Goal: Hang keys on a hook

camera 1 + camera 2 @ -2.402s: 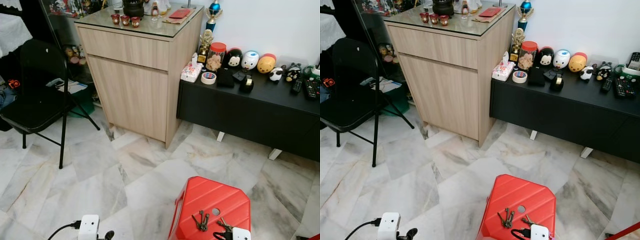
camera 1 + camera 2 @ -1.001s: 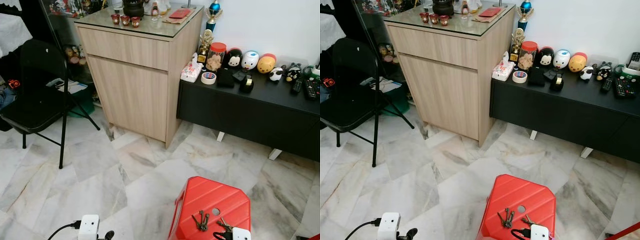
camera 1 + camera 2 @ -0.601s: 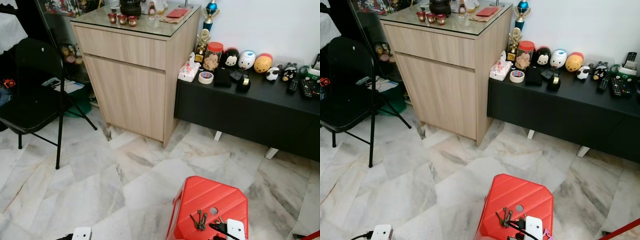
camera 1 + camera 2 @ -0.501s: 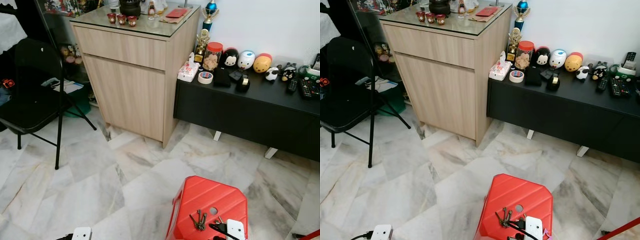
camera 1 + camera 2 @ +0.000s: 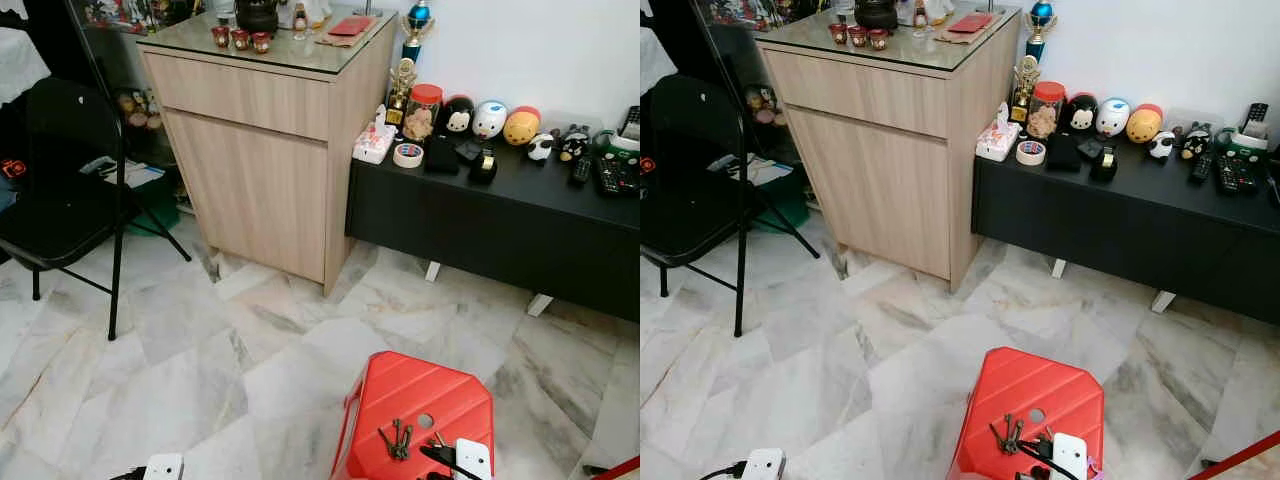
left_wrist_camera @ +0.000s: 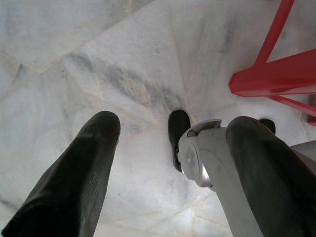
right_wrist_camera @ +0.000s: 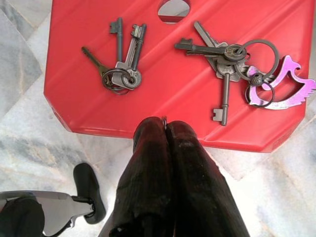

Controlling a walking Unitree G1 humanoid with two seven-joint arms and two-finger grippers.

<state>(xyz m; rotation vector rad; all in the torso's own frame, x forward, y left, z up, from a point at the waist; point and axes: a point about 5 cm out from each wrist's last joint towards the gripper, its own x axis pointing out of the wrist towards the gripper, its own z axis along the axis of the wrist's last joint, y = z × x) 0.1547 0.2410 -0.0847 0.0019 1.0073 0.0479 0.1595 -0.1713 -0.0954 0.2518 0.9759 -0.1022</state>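
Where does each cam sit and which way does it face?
Left eye: on the head, facing forward and down at floor, cabinet, stool; right pincer shows at the bottom edge.
Right eye: stereo twin, same scene.
Left wrist: along the open left pincer down at marble floor, a stool leg to one side.
Right wrist: along the shut right pincer at the stool top.
Shared: both key bunches show in the eye and right wrist views.

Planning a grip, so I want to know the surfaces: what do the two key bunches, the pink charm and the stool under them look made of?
Both key bunches look like dull grey metal, worn and only faintly shiny. The pink charm looks like glossy metal or plastic; the shine leaves it open. The red stool looks like moulded plastic, smooth, ribbed and evenly coloured.
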